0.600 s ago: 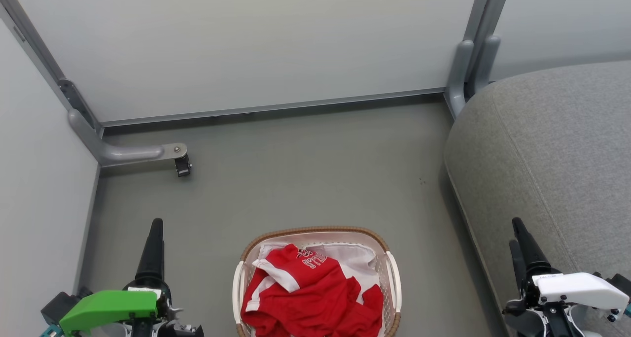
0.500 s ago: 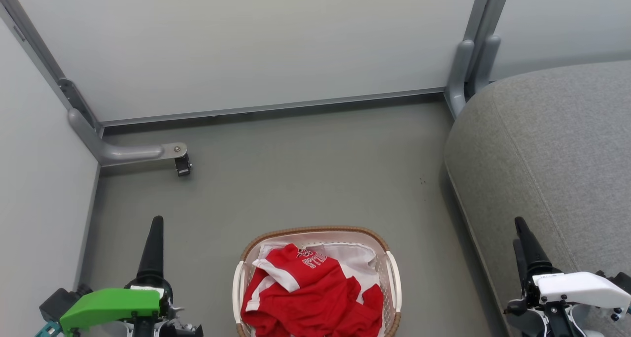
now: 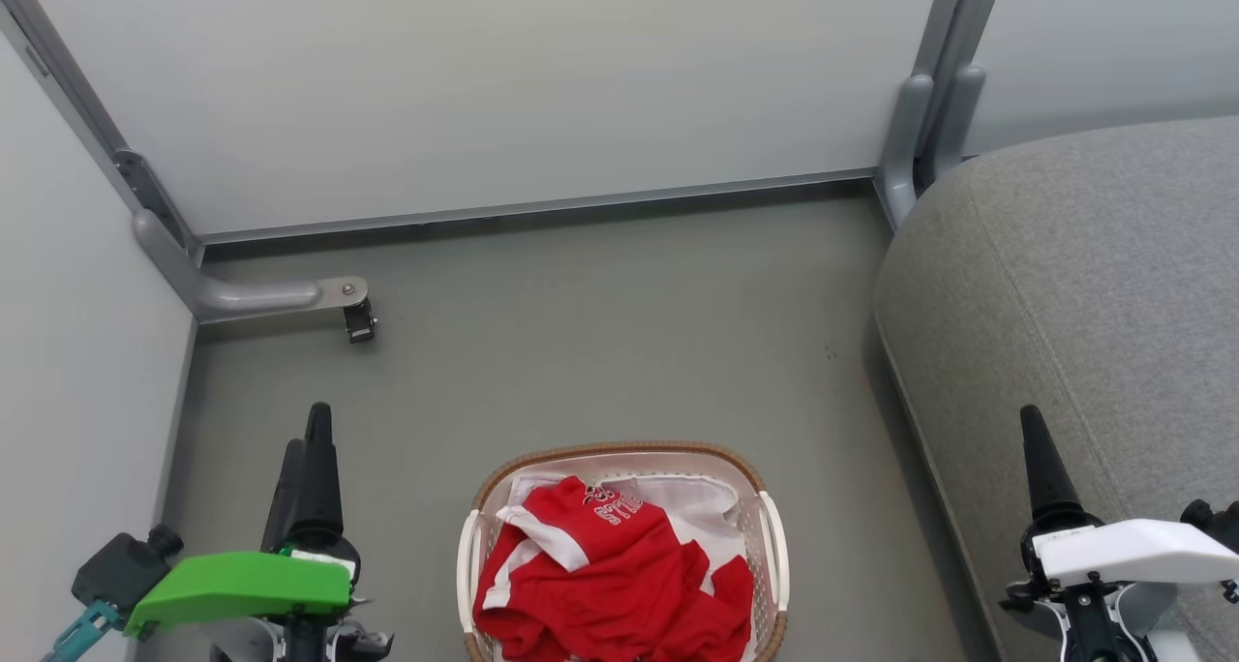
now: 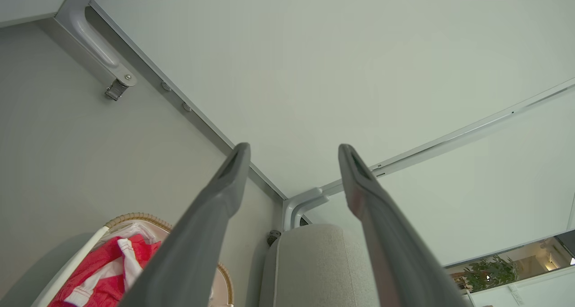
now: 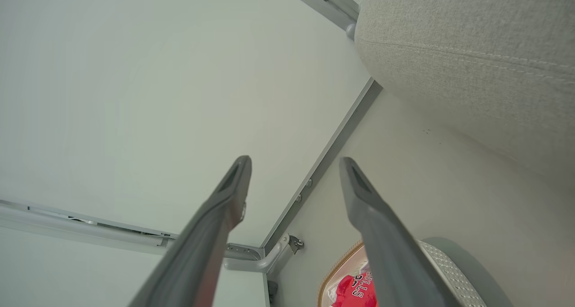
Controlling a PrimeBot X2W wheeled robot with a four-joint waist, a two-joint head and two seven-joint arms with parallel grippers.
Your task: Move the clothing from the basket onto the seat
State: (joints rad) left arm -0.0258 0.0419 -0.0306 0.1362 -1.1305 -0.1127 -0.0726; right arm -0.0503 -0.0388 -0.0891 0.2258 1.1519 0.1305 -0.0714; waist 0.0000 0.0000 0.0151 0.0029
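Clothes [image 3: 600, 585] wait in the basket [image 3: 619, 447].
It sits between your left fingers [image 3: 315, 468] and right fingers [image 3: 1041, 468], both wide, ready to grab.

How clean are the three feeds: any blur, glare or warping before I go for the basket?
Head view: sharp, evenly lit, no glare; soft shadow along the seat; lettering on the clothing is distinct. Left wrist view: wide-angle stretch makes the left pincer loom, fingers soft near the bottom edge. Right wrist view: same for the right pincer; seat weave crisp.
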